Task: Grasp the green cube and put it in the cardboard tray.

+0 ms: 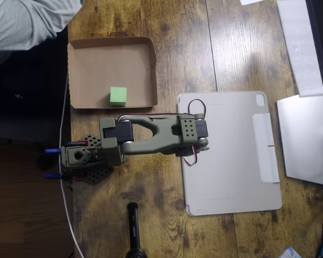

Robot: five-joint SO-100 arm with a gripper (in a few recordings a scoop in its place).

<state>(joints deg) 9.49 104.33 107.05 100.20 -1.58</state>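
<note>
The olive-green arm point(151, 137) lies folded over the wooden table point(215, 48) in the overhead view, its base at the left edge and its far end reaching right over the pale grey tablet case point(231, 156). The pincer point(191, 131) sits tucked under the middle of the arm, and its fingers are hidden from above, so whether they are spread or closed cannot be told. Nothing can be seen between them.

To the right of the pincer lies the tablet case, flat, with its flap on the right side. Red and black wires loop out of the elbow at the arm's right end.

Further off, up and to the left of the pincer, rests the cardboard tray point(81, 70), its lower rim near the arm's upper link. The green cube point(118, 95) sits inside the tray on the flat bottom, near the lower rim, well apart from the pincer.

Farthest away, at the top left corner beyond the tray, a person's grey sleeve point(27, 21) shows.
</note>
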